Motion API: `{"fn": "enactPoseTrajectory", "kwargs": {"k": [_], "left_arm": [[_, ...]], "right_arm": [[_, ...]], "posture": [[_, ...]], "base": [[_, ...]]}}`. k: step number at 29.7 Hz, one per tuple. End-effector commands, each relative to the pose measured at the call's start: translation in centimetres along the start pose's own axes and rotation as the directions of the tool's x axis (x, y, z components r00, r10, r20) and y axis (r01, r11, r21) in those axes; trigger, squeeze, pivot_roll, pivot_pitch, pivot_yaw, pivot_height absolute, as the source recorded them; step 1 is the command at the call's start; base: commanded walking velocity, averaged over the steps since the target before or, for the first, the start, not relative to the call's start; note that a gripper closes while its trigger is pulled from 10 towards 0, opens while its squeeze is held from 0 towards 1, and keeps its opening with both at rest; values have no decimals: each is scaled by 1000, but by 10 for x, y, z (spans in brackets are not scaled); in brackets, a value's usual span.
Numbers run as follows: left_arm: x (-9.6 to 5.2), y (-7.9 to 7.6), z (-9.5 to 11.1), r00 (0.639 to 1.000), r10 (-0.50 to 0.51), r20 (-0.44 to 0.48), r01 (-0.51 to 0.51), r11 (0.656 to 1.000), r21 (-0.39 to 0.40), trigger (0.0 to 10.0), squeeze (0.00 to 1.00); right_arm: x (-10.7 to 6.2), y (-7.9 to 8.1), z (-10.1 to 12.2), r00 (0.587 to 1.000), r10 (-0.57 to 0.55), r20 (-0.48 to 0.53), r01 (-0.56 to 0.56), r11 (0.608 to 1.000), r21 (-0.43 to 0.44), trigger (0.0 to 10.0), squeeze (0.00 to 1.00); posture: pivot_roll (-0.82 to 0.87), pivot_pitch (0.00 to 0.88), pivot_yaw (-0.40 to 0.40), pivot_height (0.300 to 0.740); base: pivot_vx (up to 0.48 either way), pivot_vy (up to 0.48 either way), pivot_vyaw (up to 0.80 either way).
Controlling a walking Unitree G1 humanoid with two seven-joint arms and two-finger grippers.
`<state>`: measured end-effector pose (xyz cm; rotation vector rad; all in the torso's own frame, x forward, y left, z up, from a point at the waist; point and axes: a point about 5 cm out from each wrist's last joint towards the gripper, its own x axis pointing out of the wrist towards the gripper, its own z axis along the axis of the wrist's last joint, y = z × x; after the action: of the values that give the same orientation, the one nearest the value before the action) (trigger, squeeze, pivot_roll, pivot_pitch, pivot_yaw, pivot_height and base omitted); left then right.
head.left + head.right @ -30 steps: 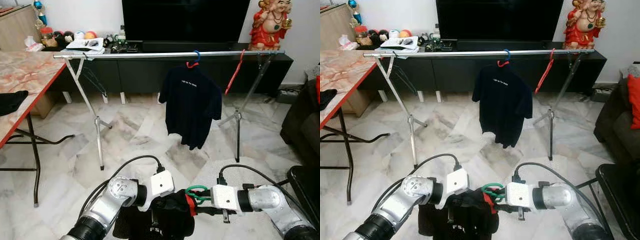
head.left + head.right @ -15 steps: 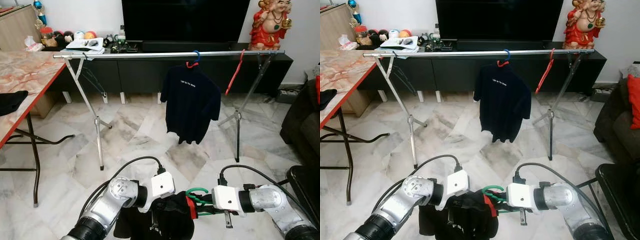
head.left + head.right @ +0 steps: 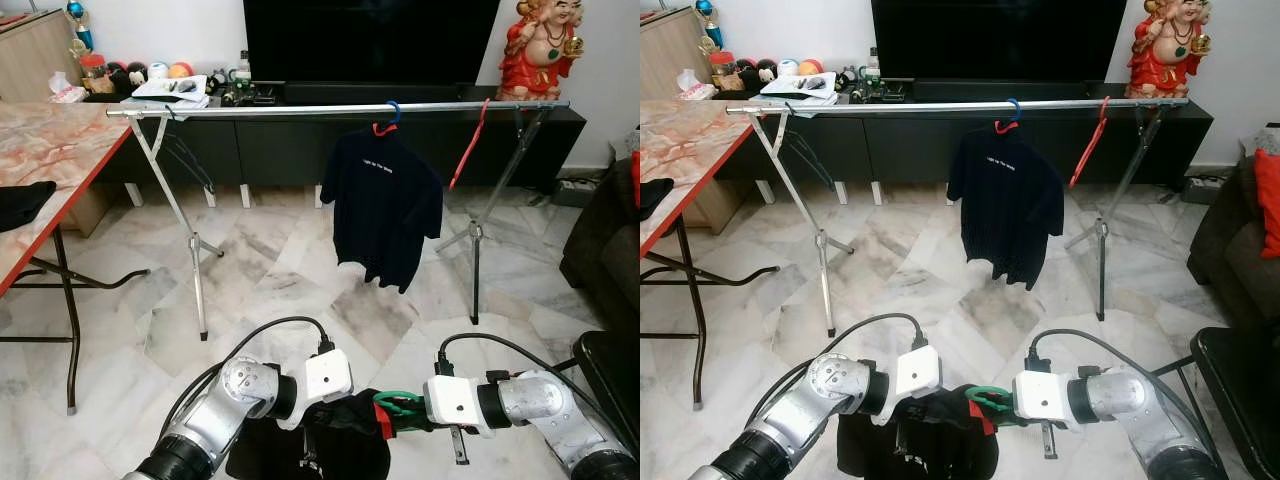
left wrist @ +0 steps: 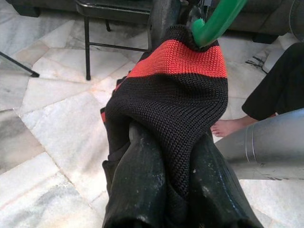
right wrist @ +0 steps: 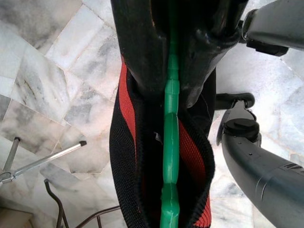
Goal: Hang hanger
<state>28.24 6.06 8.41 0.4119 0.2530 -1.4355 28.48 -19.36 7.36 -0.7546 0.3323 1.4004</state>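
Right wrist view: right end effector (image 5: pixel 168 71) clamped on green hanger (image 5: pixel 169 156) inside black garment (image 5: pixel 124 142).

We lose most of the green hanger (image 3: pixel 398 405) inside the black garment (image 3: pixel 330 450), whose lower part runs off the bottom edge of the head views. The left tool (image 4: pixel 164 190) has its fingertips buried under the knit collar. The right tool (image 5: pixel 171 80) is cut by the wrist picture's top edge. The white print on the hanging black T-shirt (image 3: pixel 385 210) is too small for us to read. The desk (image 3: pixel 50 160) continues past the left edge.
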Motion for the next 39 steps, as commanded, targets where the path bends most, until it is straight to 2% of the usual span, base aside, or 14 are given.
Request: {"fn": "enactPoseTrajectory", "kwargs": {"k": [1, 9, 10, 11, 12, 37, 38, 39], "left_arm": [[-5, 5, 6, 1000, 23, 8, -24, 999, 31, 10000, 0], [-8, 9, 6, 999, 44, 4, -44, 999, 21, 10000, 0], [-8, 9, 7, 999, 43, 8, -43, 999, 14, 10000, 75], [-8, 9, 7, 999, 42, 11, -42, 999, 10, 10000, 75], [-8, 9, 7, 999, 42, 13, -43, 999, 10, 10000, 1000], [-11, 7, 6, 1000, 26, 15, -27, 1000, 13, 10000, 1000], [-10, 7, 7, 999, 31, 24, -31, 1000, 6, 6706, 898], [-9, 8, 7, 998, 42, 40, -42, 999, -3, 1922, 639]], "right_arm": [[1, 8, -6, 997, 60, -38, -60, 998, 4, 0, 0], [1, 9, -7, 998, 43, -39, -43, 999, 11, 0, 0], [1, 8, -7, 999, 36, -36, -36, 999, 12, 0, 0], [1, 8, -7, 999, 31, -35, -31, 999, 13, 0, 0], [1, 7, -7, 999, 16, -28, -16, 1000, 18, 0, 0], [7, 9, -11, 992, -123, 2, 122, 990, 76, 0, 0], [6, 9, -12, 992, -126, 2, 125, 989, 77, 0, 0], [6, 9, -12, 992, -128, 2, 128, 989, 79, 0, 0]], "posture": [[-16, 44, -29, 740], [-17, 43, -26, 740], [-17, 43, -26, 740], [-17, 43, -26, 740], [-17, 43, -26, 740], [-17, 35, -11, 740], [-17, 36, -11, 740], [-18, 37, -11, 740]], "base": [[0, 0, 0], [0, 0, 0], [0, 0, 0], [0, 0, 0], [0, 0, 0], [0, 0, 0], [0, 0, 0], [0, 0, 0]]}}
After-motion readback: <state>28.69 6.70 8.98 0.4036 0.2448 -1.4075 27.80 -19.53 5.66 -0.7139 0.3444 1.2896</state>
